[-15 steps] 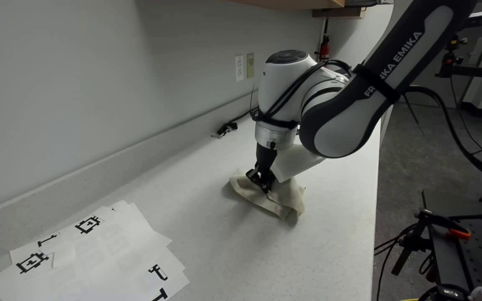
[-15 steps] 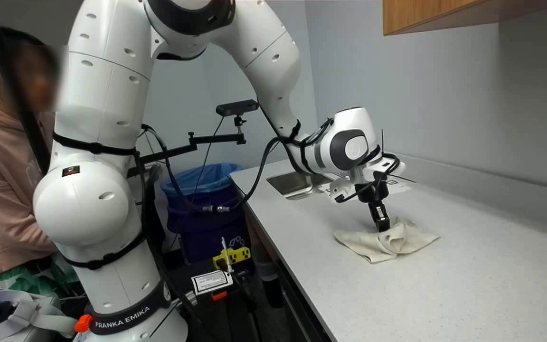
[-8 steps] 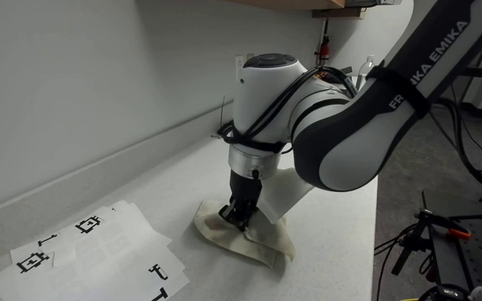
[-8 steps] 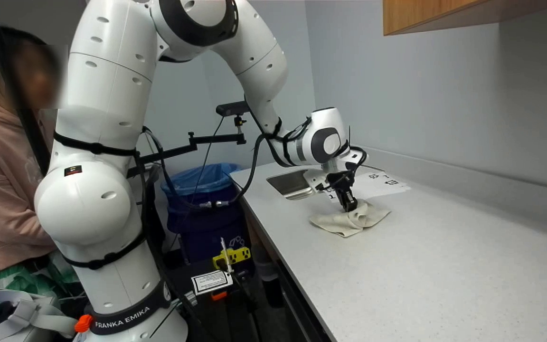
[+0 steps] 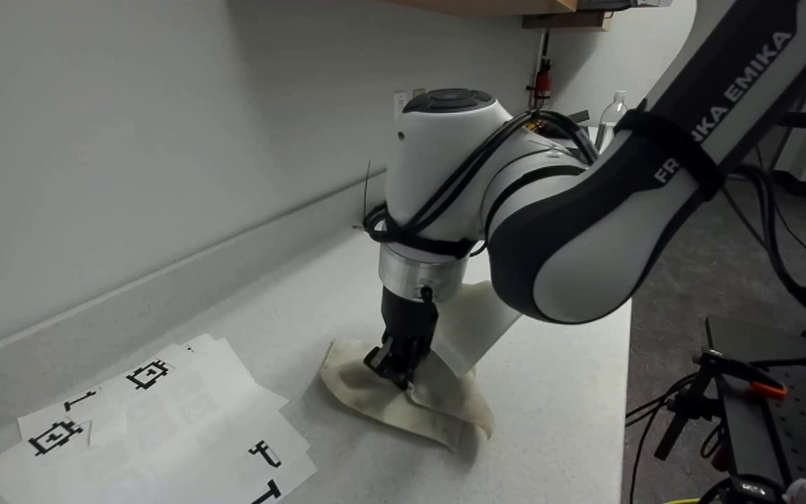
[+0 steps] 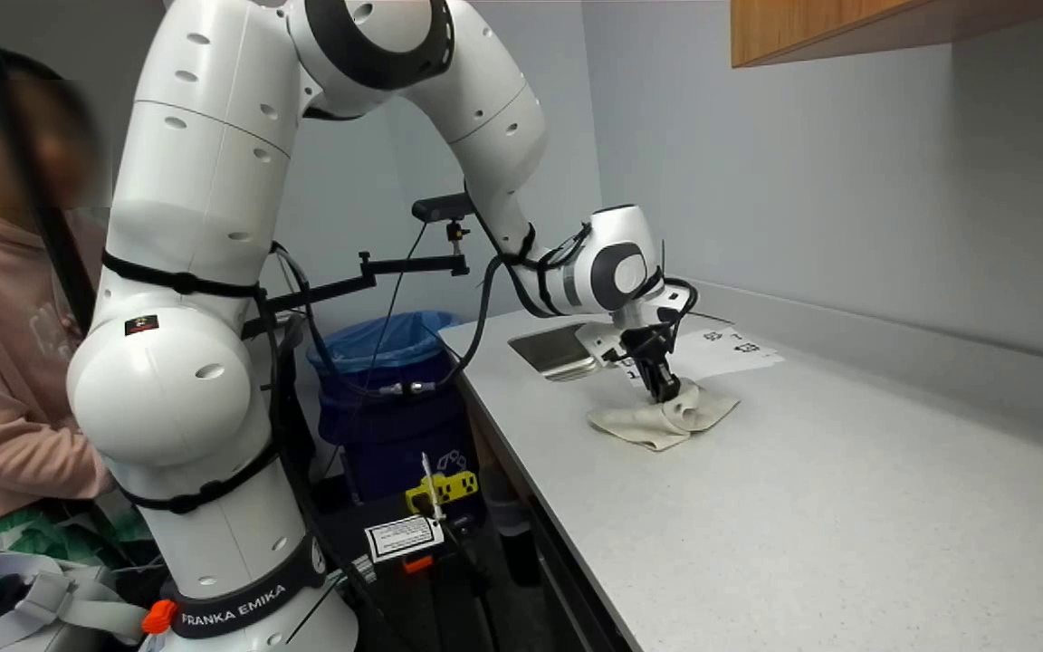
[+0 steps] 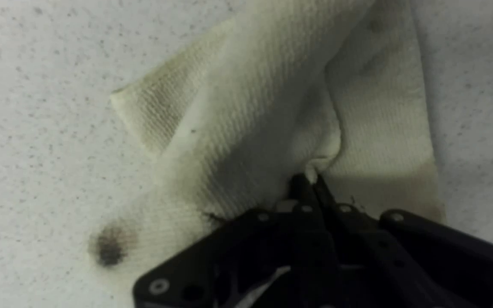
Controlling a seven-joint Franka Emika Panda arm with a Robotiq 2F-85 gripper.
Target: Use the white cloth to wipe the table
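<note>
Since the white cloth [image 7: 246, 128] lies rumpled on the worktop [image 6: 847, 507] under the end effector [image 7: 310, 179], I take wiping to be the step in hand, though I cannot judge how much is left to do. I have the end effector pinching a small fold of the cloth, its fingertips [image 7: 300, 185] nearly together around the fabric, while the rest spreads loosely to either side. For the next move I would want a level, unhurried stroke with light downward pressure, low enough that the cloth drags flat rather than lifting; I would also steer wide of the paper sheets [image 5: 186, 427], which lie near the cloth and could be caught and shifted. As for what each camera gives me, only the wrist view settles the grip, showing the fold between the tips and a dark stain [image 7: 110, 248] near one edge of the cloth; in both exterior views the tips end in the fabric and I could not read the pinch from there. The wrist view, in turn, leaves out the sink [image 6: 550, 351], which an exterior view shows past the cloth, set into the worktop near its edge
</note>
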